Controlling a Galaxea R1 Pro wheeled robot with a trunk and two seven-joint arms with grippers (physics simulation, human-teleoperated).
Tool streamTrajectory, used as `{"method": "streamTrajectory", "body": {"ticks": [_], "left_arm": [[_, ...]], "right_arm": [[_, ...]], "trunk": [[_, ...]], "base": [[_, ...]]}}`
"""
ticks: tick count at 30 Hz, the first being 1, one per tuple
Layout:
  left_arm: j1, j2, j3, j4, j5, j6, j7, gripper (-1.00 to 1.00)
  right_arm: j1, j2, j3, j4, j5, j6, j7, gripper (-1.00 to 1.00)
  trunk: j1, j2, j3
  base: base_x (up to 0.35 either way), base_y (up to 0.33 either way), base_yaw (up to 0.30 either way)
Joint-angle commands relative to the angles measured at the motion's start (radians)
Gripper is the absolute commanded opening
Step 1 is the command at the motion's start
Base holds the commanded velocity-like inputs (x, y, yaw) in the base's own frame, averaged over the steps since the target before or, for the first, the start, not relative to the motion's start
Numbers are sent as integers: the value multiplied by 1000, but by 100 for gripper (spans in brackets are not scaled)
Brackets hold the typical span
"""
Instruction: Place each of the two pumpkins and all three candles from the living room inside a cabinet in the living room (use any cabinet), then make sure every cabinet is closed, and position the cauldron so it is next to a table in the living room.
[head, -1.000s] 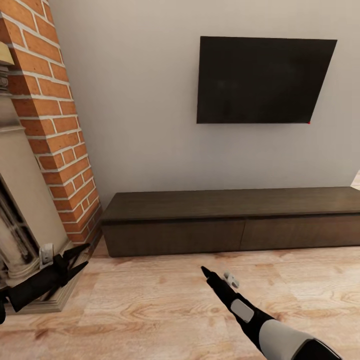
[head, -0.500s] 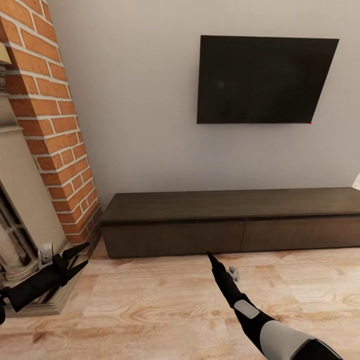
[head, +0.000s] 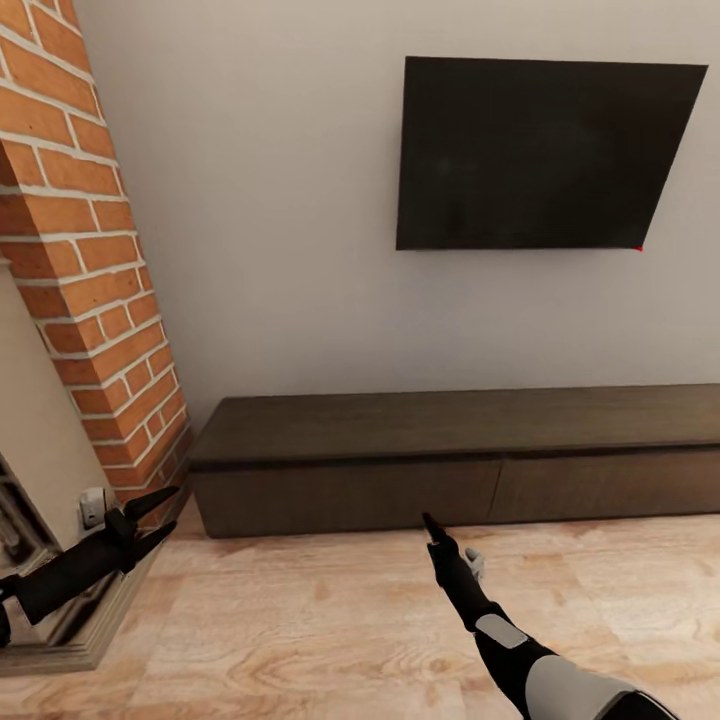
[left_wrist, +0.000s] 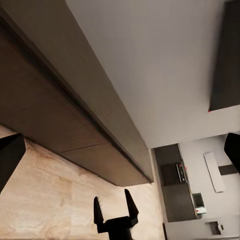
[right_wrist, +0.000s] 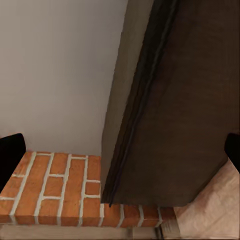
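facing closed cabinet (head: 450, 470), both tools empty.
left tool (head: 150, 518) fingers spread by brick fireplace (head: 90, 300); right tool (head: 432, 527) near cabinet front, wrist view shows fingers wide apart. drawers shut under tv (head: 540, 155), nothing stowed visibly; judging storing mostly left.

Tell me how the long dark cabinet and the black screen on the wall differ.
The cabinet is a long, low, brown wooden unit standing on the floor; the screen is flat, black and mounted higher up on the wall. The cabinet's front splits into two handle-less drawer fronts, both closed, while the screen is one plain, unlit panel. The cabinet spans far wider than the screen. Both are dark, rectangular and set against the same pale wall.
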Motion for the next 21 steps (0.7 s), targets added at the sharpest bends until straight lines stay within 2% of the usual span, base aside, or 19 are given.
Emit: {"method": "streamTrajectory", "body": {"ticks": [1, 4, 6, 9, 15, 19, 21], "left_arm": [[-1, -1, 1, 0, -8, 4, -9, 100], [-1, -1, 0, -1, -8, 4, -9, 100], [-1, -1, 0, -1, -8, 4, -9, 100], [-1, -1, 0, -2, -7, 4, -9, 100], [-1, 0, -4, -1, 24, 4, -8, 100], [-1, -1, -5, -1, 27, 4, -8, 100], [-1, -1, -6, -1, 27, 4, -7, 100]], "right_arm": [[0, 0, 9, 13, -27, 29, 19, 100], [1, 0, 9, 57, -75, 94, 57, 100], [1, 0, 9, 74, -110, 108, 65, 100], [6, 0, 9, 80, -138, 114, 72, 100], [26, 0, 9, 83, -164, 134, 70, 100], [27, 0, 9, 84, -170, 134, 70, 100], [27, 0, 9, 85, -189, 133, 69, 100]], "trunk": [[0, 0, -1], [0, 0, -1], [0, 0, -1], [0, 0, -1], [0, 0, -1], [0, 0, -1], [0, 0, -1]], "base": [[264, 0, 0], [116, 0, 0], [26, 0, 0], [18, 0, 0], [212, -15, 0], [295, -6, 0], [301, -1, 0]]}}
